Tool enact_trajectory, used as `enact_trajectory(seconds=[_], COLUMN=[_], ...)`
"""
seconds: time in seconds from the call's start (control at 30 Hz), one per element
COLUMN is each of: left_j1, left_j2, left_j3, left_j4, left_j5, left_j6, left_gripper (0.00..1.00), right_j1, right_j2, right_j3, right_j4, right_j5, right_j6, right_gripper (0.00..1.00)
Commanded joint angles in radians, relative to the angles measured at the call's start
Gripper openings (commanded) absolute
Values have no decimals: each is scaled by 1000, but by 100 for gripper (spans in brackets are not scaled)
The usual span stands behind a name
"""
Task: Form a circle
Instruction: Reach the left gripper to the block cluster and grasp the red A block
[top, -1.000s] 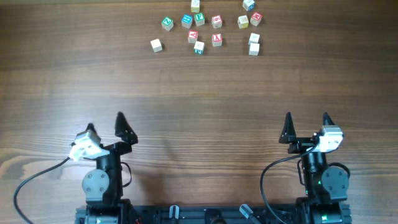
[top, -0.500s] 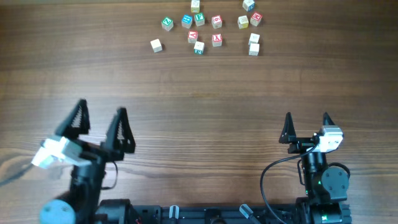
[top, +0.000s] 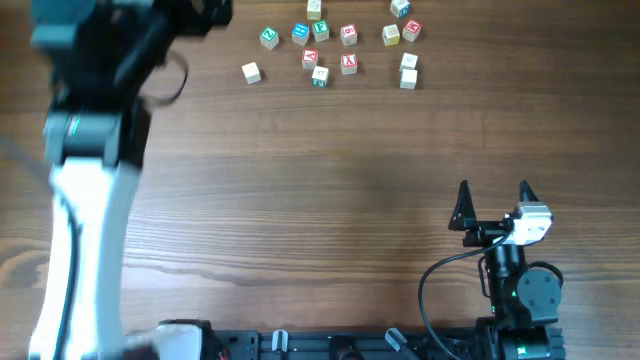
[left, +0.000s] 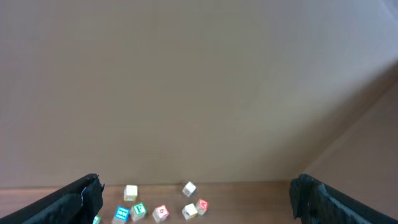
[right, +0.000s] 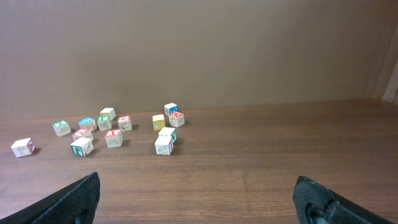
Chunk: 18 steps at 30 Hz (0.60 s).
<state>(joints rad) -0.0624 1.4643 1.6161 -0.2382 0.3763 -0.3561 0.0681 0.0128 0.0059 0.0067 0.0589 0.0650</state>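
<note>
The left arm (top: 90, 180), blurred, stretches up the left side of the wooden surface (top: 330, 180) and hides that strip from overhead. Its left gripper (left: 196, 180) is spread wide and empty, raised high above the table with the scatter of letter cubes (top: 349, 63). The scatter sits along the far edge and forms no circle. A lone pale cube (top: 250, 72) marks its left end, and two pale cubes (top: 409, 62) touch at its right end. The right gripper (top: 493, 200) is wide and empty too, well apart from the scatter, toward the near edge below its right end.
</note>
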Motion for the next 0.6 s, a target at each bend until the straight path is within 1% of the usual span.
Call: enact_trajectory(seconds=[0.0, 0.07, 0.2, 0.27, 0.33, 0.37, 0.47, 0.57], left_j1=[-26, -26, -31, -42, -60, -74, -135, -200], left_j2=[198, 285, 432, 484, 528, 549, 614, 690], left_j3=[73, 73, 72, 72, 72, 72, 72, 73], left_j4=[44, 57, 14, 18, 31, 34, 48, 70], left_j5=[24, 24, 30, 35, 29, 8, -177, -281], left_j6=[12, 12, 4, 5, 33, 68, 158, 243], left_gripper=[100, 100, 100, 100, 100, 100, 100, 100], right_j1=[-5, -5, -5, -5, -5, -5, -5, -5], right_j2=[-8, -8, -8, -8, -8, -8, -8, -8], right_j3=[-1, -1, -1, -1, -1, -1, -1, -1], right_j4=[3, 3, 3, 3, 3, 3, 3, 3], right_j5=[-15, -15, -15, -15, -15, -15, -15, -15], right_j6=[-12, -12, -12, -12, -12, -12, -12, -12], right_gripper=[100, 100, 100, 100, 100, 100, 100, 100])
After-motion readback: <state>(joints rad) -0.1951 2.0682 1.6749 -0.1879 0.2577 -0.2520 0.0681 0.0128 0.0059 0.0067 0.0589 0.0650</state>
